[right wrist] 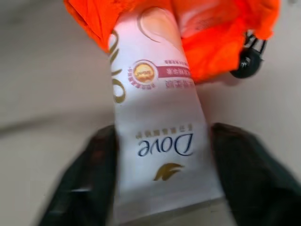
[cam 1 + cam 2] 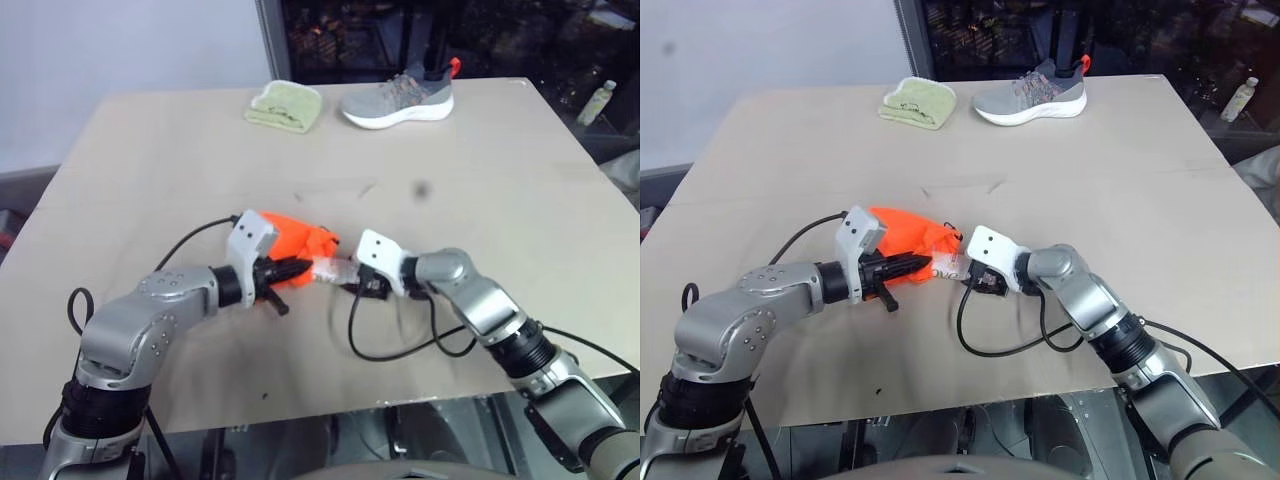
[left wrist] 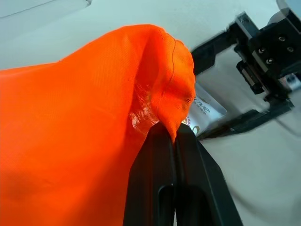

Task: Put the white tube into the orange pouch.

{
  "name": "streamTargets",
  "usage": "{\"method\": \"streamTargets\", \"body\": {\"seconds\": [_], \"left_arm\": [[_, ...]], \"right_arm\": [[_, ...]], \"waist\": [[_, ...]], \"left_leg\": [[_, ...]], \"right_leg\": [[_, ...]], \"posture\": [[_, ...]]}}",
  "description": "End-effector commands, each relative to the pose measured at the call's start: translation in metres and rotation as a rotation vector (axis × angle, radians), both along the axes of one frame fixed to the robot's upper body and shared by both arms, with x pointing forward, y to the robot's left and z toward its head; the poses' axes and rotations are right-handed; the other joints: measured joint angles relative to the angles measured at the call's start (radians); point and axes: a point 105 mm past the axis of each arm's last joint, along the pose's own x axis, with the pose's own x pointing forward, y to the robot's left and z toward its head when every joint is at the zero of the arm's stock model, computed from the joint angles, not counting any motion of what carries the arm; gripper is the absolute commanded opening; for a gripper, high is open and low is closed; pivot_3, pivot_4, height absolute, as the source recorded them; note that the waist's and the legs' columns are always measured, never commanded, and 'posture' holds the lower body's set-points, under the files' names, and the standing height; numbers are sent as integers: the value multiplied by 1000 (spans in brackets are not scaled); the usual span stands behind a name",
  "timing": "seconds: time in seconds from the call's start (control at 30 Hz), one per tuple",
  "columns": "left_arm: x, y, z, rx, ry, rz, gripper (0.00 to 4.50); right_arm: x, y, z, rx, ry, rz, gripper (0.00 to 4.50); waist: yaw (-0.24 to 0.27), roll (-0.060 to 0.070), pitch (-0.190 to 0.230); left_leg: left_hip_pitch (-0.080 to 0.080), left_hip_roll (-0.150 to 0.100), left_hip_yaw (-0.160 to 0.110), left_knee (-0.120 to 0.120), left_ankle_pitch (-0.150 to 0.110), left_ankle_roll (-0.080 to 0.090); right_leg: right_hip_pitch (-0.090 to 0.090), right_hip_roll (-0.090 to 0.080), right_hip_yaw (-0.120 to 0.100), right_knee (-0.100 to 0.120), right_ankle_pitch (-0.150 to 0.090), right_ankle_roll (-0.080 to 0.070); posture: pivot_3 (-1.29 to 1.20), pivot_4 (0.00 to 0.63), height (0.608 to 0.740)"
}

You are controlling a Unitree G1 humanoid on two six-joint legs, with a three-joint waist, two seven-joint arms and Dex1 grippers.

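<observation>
Tube's going nose-first into the pouch, mid-table

The left gripper (image 3: 175,141) has its fingers pinched tight on the rim of the orange pouch (image 2: 290,237), holding the mouth up. The white tube (image 1: 160,141) is partway inside (far end already under the orange fabric), with the right gripper (image 1: 162,179) sitting one finger on each side of its tail end, can't tell if they're actually squeezing it.

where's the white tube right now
The flat white squeeze tube lies mid-table, its front end inside the bright orange fabric pouch, its back end between the right tool's fingers.
</observation>
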Motion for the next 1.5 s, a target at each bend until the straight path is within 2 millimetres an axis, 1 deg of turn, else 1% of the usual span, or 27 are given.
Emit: {"method": "streamTargets", "body": {"seconds": [0.03, 0.1, 0.13, 0.4, 0.5, 0.57, 0.6, 0.7, 0.73, 0.8, 0.83, 0.87, 1.0, 1.07, 1.13, 1.17, 1.23, 1.27, 1.37, 1.43, 1.5], "left_arm": [[-4, -5, 14, -3, -53, -35, 0], [-4, -5, 14, -1, -55, -34, 0], [-4, -5, 14, -1, -55, -34, 0], [-4, -8, 17, -7, -54, -38, 0], [-3, -12, 19, -15, -54, -45, 0], [-2, -14, 20, -24, -52, -45, 0], [-1, -14, 20, -26, -51, -44, 0], [-1, -15, 19, -37, -42, -42, 0], [-1, -15, 19, -41, -38, -41, 0], [-1, -15, 18, -52, -29, -32, 0], [-1, -13, 17, -56, -25, -27, 0], [-1, -12, 17, -57, -24, -23, 0], [0, -1, 16, -61, -17, -10, 0], [-1, 4, 15, -64, -11, -11, 0], [-1, 8, 15, -76, -4, -11, 0], [-1, 10, 16, -83, -4, -13, 0], [-2, 11, 19, -96, -3, -25, 0], [-3, 12, 20, -110, 0, -29, 0], [-6, 12, 28, -150, 6, -51, 0], [-7, 12, 30, -152, 3, -57, 0], [-9, 12, 31, -153, 2, -64, 0]], "right_arm": [[3, 4, 13, 12, -44, 5, 1358], [2, 8, 21, 22, -64, 15, 599], [2, 9, 24, 25, -70, 19, 78], [-2, 28, 48, 61, -118, 56, 30], [-3, 43, 48, 56, -118, 92, 30], [-9, 63, 51, 107, -72, 123, 30], [-10, 68, 52, 117, -61, 131, 30], [-12, 73, 52, 134, -29, 138, 30], [-13, 75, 53, 147, -16, 140, 677], [-15, 73, 55, 157, -24, 146, 1360], [-15, 68, 56, 154, -38, 145, 1862], [-15, 61, 57, 150, -48, 145, 1862], [-18, 25, 63, 124, -78, 136, 1862], [-19, 12, 65, 111, -90, 121, 1862], [-15, 0, 66, 105, -116, 84, 1862], [-9, -5, 67, 102, -141, 45, 1862], [-1, -8, 63, 79, -194, 12, 1862], [2, -5, 62, 76, -217, 6, 1862], [18, 12, 51, 102, -248, -36, 1862], [25, 20, 45, 105, -267, -45, 1862], [30, 27, 45, 122, -287, -48, 1862]], "waist": [[0, 0, 0], [0, 0, 0], [0, 0, 0], [0, 0, 0], [-2, 0, 0], [-6, 0, 0], [-9, 0, 0], [-11, 0, 0], [-11, 0, 0], [-12, 0, 0], [-14, 0, 0], [-16, 0, 0], [-18, 0, 0], [-18, 0, 0], [-17, 0, 0], [-17, 0, 0], [-18, 0, 0], [-19, 0, 0], [-23, -1, 0], [-23, 0, 0], [-21, 0, 0]], "left_leg": [[0, 0, 0, 0, 0, 0], [0, 0, 0, 0, 0, 0], [0, 0, 0, 0, 0, 0], [-1, 0, 0, 0, 0, 0], [-1, 0, 0, 0, 0, 0], [-1, 0, 0, 0, 0, 0], [-1, 0, 0, 0, 0, 0], [-2, -1, 0, 0, 0, 0], [-2, -1, -1, 0, 0, 0], [-2, -2, -1, 0, 0, 0], [-2, -2, -1, 0, 0, 0], [-2, -2, -1, 0, 0, 0], [-2, -1, -1, -1, 0, 0], [-2, -1, -1, -1, 0, 0], [-2, -1, -1, 0, 0, 0], [-2, -1, -1, 0, 0, 0], [-1, -1, -1, 0, 0, 0], [-1, -1, -1, -1, 0, 0], [-1, -1, -1, -1, 0, 0], [-1, -1, -1, -1, 0, 0], [-1, -1, -1, -1, 0, 0]], "right_leg": [[0, 0, 0, 0, 0, 0], [0, 0, 0, 0, 0, 0], [0, 0, 0, 0, 0, 0], [-1, 0, 0, -1, 0, 0], [-1, 0, 0, -1, 0, 0], [-1, 0, 0, 0, 0, 0], [-1, 0, 0, 0, 0, 0], [-1, 0, 0, -1, 0, 0], [-1, -1, -1, -1, 0, 0], [-1, -1, -1, -1, 0, 0], [-1, -1, -1, -1, 0, 0], [-1, -1, -1, -1, 0, 0], [-2, -1, -1, -1, 0, 0], [-1, -1, -1, -1, 0, 0], [-1, -1, -1, -1, 0, 0], [-1, -1, -1, -1, 0, 0], [-1, -1, -1, 0, 0, 0], [-1, -1, 0, 0, 0, 0], [-2, 0, 0, 0, 0, 0], [-2, 0, 0, 0, 0, 0], [-2, 0, 0, 0, 0, 0]], "posture": [[0, 150, 740], [0, 150, 740], [0, 150, 740], [0, 150, 740], [0, 150, 740], [0, 150, 740], [0, 150, 740], [0, 150, 740], [0, 150, 740], [0, 150, 740], [0, 150, 740], [0, 150, 740], [0, 150, 740], [0, 150, 740], [0, 150, 740], [0, 150, 740], [0, 150, 740], [0, 150, 740], [0, 150, 740], [0, 150, 740], [0, 150, 740]]}}
